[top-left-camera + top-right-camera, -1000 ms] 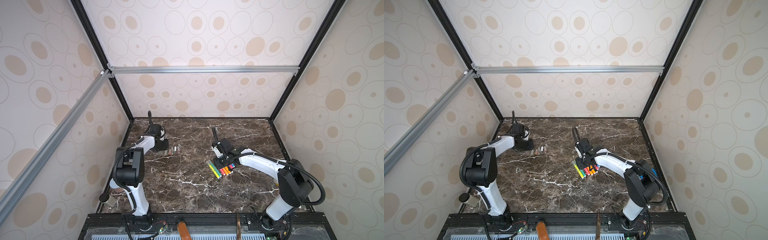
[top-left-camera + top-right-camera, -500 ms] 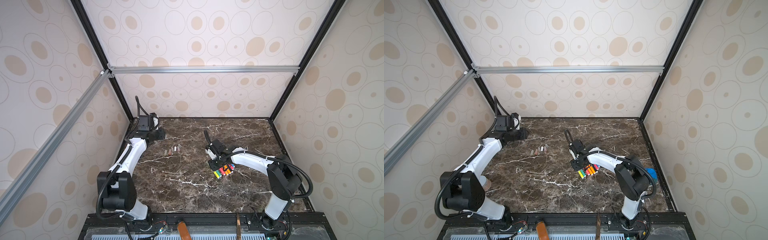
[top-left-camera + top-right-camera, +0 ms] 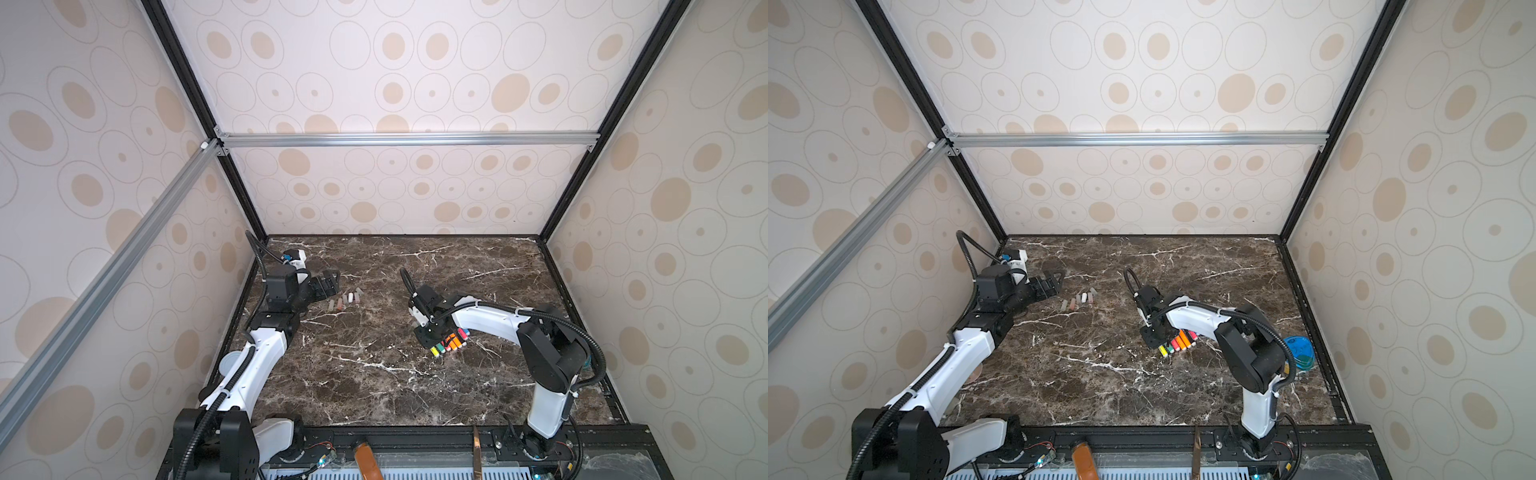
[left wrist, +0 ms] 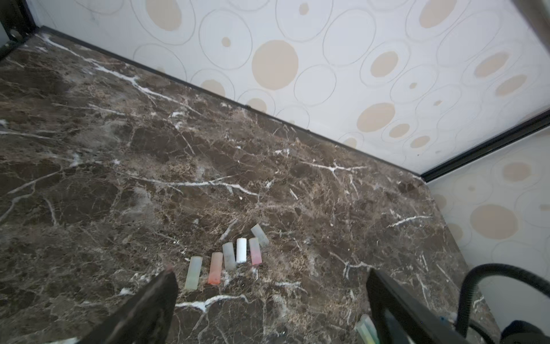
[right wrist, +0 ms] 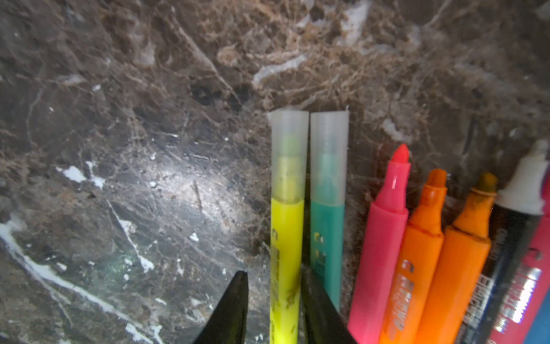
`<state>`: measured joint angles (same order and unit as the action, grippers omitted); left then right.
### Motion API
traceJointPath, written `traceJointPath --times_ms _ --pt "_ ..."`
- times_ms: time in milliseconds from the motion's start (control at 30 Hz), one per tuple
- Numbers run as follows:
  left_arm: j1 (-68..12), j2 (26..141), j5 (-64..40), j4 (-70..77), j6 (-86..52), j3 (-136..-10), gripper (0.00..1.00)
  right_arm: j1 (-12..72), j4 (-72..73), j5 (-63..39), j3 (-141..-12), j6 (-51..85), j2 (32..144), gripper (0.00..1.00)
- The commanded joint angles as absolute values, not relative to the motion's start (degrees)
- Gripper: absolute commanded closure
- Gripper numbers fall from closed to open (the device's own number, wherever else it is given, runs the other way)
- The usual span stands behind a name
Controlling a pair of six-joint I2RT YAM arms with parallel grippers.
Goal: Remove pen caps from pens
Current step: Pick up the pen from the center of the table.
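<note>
Plastic pen caps, six of them, lie loose in a row at about ten o'clock on the marble desk, so most of the job looks done. Among the pens bunched just off centre toward three o'clock, the yellow pen and green pen wear caps, while four beside them show bare tips. Left tool, spread wide and empty, hovers high over the desk, well away from the caps. Right tool is narrow and straddles the yellow pen's barrel, but whether it grips cannot be told.
</note>
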<state>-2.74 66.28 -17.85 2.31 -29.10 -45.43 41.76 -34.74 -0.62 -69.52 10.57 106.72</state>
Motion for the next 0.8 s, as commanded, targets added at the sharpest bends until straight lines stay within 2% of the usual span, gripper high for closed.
traceJointPath --times_ms 0,167,500,767 --pt "-2.8 64.7 -17.5 7.9 -31.3 -47.5 0.00 42.3 -36.4 0.0 -70.8 9.9 108.1 0.67" --pt "-2.8 65.2 -19.4 7.8 -30.7 -47.3 0.03 42.8 -36.3 -0.3 -71.3 9.7 110.0 0.68" --pt "-2.9 64.6 -24.8 7.7 -29.6 -45.2 0.17 43.5 -34.0 -4.6 -70.8 8.9 105.4 0.93" --pt "-4.1 61.8 -35.2 18.6 -36.8 -34.2 0.22 43.4 -28.6 -11.7 -70.4 8.6 97.7 0.98"
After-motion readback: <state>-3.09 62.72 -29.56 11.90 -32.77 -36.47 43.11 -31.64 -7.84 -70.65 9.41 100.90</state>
